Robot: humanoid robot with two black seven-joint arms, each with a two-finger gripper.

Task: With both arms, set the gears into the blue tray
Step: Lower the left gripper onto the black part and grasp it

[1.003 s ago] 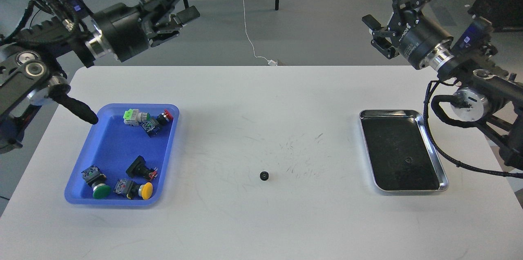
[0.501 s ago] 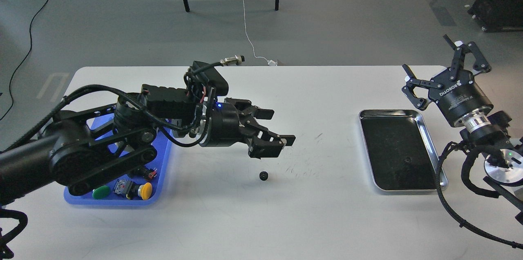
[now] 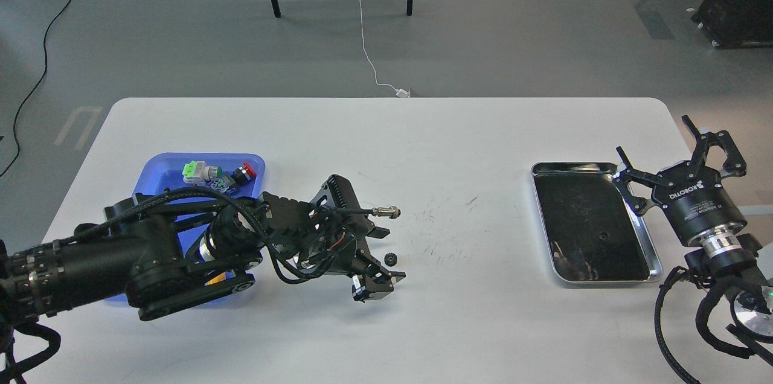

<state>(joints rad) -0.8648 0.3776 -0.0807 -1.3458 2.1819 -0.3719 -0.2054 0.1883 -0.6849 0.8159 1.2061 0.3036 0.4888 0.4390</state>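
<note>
At table ctr: left end effector (image 3: 383,255) open astride gear (image 3: 390,259) | right end effector (image 3: 679,163) open, empty

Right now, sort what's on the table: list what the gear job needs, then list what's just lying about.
For the job:
- gear on the table, between the open fingers of the left gripper
- second gear in the steel tray
- blue tray
- right gripper, open, beside the steel tray

Lying about:
- steel tray
- push-button switches in the blue tray

Left arm (image 3: 151,257) covers the blue tray's (image 3: 158,168) near half, behind the left gripper (image 3: 384,256). Second gear (image 3: 603,238) near the right gripper (image 3: 679,163): too small to confirm.
</note>
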